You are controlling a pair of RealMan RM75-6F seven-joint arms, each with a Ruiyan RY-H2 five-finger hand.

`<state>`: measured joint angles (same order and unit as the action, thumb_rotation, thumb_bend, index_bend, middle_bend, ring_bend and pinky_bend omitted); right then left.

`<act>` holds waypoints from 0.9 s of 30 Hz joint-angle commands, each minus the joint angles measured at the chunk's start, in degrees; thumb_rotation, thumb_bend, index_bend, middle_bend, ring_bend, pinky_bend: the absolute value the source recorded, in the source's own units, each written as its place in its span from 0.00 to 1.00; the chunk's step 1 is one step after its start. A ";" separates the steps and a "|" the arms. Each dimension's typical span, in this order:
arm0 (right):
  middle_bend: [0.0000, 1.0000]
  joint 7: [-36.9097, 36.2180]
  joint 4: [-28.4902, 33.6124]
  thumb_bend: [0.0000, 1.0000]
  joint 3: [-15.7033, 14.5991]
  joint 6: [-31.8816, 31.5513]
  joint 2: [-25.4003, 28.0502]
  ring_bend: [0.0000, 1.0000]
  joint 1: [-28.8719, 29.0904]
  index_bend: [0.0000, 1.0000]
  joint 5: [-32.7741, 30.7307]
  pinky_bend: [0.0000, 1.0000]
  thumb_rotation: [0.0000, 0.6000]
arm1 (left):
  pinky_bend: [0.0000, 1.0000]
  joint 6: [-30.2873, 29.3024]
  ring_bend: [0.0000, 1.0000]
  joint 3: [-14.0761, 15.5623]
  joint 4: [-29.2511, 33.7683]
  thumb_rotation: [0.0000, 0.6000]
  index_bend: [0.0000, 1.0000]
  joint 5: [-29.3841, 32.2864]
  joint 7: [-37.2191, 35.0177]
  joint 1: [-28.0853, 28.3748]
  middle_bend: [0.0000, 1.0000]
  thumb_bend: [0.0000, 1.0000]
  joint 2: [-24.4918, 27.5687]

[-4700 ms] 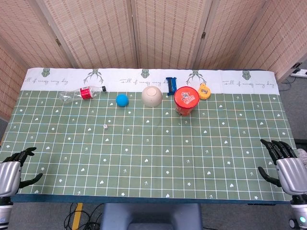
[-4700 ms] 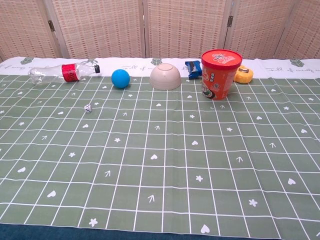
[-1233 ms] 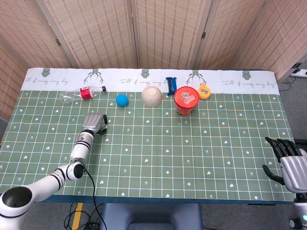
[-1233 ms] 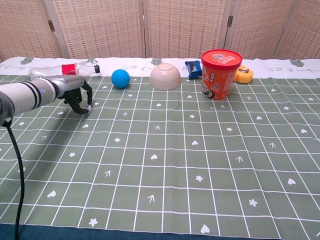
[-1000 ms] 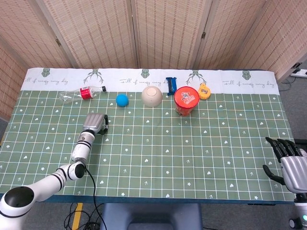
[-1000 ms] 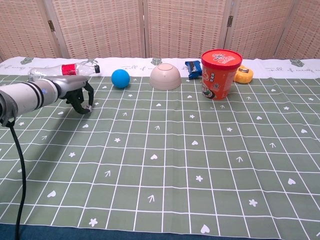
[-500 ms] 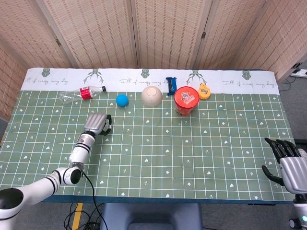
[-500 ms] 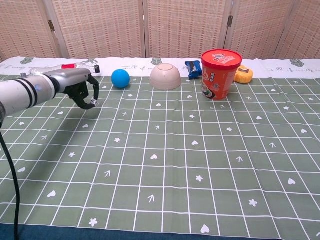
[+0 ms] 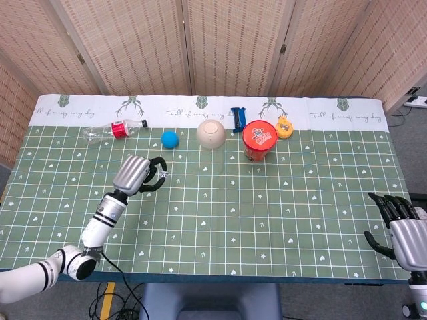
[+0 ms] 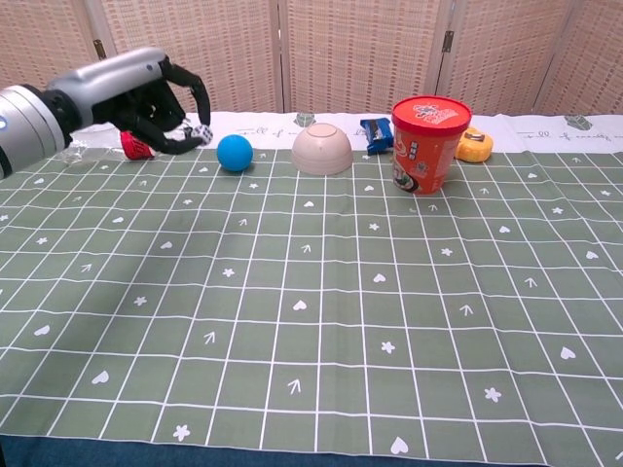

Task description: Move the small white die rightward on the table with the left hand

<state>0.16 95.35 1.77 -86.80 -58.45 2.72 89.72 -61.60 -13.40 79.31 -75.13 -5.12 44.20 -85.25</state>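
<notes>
We count one small white die [image 10: 201,131], pinched at the fingertips of the left hand [image 10: 161,104] and raised clear of the table [image 9: 280,220], in front of the one plastic bottle [image 9: 110,131] and left of the one blue ball [image 10: 235,153]. Beyond these we see one upturned beige bowl [image 10: 322,149], one blue snack packet [image 9: 238,119], one red noodle cup [image 10: 425,144] and one small orange object [image 9: 285,127]. The right hand [image 9: 403,235] hovers still above the table's right side, fingers spread, holding nothing. Half a second ago the left hand sat low over the cloth; it has since lifted the die and carried it slightly rightward.
</notes>
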 commanded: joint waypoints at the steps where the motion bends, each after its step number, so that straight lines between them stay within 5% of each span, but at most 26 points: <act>1: 0.21 0.10 0.08 0.24 0.04 -0.07 0.02 0.16 -0.02 0.13 0.02 0.16 1.00 | 0.98 -5.03 0.81 -1.38 4.77 1.00 0.15 -4.22 -5.27 -2.21 0.92 0.34 3.50; 11: 0.21 0.19 0.24 0.24 0.23 0.27 0.13 0.16 0.24 0.13 -0.06 0.16 1.00 | 0.97 -6.98 0.78 0.33 5.33 1.00 0.09 -6.09 -3.85 -3.68 0.88 0.32 3.84; 17: 0.21 0.01 0.09 0.24 0.13 0.32 0.13 0.16 0.21 0.13 0.03 0.16 1.00 | 0.90 -7.10 0.64 0.38 6.28 1.00 0.11 -3.23 -2.57 -5.63 0.76 0.32 5.62; 23: 0.21 -0.16 -0.02 0.24 0.04 0.00 0.26 0.16 0.06 0.13 0.34 0.16 1.00 | 0.65 -9.04 0.45 0.63 10.19 1.00 0.14 3.69 3.99 -10.42 0.59 0.32 9.80; 27: 0.21 -0.46 -0.27 0.24 0.04 0.02 0.21 0.16 0.15 0.13 0.53 0.16 1.00 | 0.54 -11.82 0.41 1.12 12.02 1.00 0.19 7.28 6.75 -14.16 0.55 0.32 11.89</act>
<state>-0.29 95.09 1.81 -86.79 -58.23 2.85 90.23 -72.03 -12.62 90.16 -69.46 0.49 31.70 -74.63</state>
